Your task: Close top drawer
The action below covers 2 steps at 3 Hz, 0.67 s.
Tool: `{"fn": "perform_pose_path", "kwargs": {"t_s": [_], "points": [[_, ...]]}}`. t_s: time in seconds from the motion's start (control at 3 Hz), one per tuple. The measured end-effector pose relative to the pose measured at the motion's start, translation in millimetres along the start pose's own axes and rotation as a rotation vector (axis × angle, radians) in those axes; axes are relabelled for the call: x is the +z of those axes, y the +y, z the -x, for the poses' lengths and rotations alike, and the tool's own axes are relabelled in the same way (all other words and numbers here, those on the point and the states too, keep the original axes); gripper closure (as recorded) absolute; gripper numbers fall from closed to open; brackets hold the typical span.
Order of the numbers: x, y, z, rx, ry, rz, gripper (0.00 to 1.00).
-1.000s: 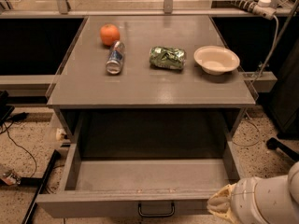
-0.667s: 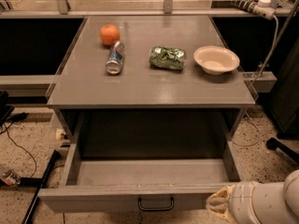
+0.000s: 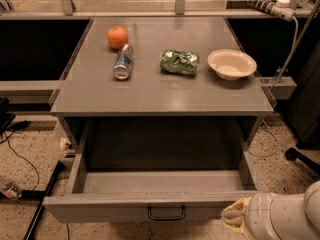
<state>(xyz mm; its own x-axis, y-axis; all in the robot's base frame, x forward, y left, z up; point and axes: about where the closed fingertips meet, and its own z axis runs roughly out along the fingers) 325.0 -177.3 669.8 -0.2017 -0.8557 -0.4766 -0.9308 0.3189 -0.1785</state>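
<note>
Camera view: top drawer open, flat grey front; cream gripper by right corner (grip unclear).

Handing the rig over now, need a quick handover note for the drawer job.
Gripper: low at bottom right, by the right end of the top drawer front; contact unclear.
Top drawer: pulled far out under the table, handle at centre of its front.
Done: pushed in a little, drawer open.
Left: push the front in until it shuts.
</note>
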Motion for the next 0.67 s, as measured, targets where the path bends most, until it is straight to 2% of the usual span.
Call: {"fn": "perform_pose_path", "kwargs": {"t_s": [0.67], "points": [[0.1, -0.2, 0.1, 0.000, 0.000, 0.000, 0.11]]}}
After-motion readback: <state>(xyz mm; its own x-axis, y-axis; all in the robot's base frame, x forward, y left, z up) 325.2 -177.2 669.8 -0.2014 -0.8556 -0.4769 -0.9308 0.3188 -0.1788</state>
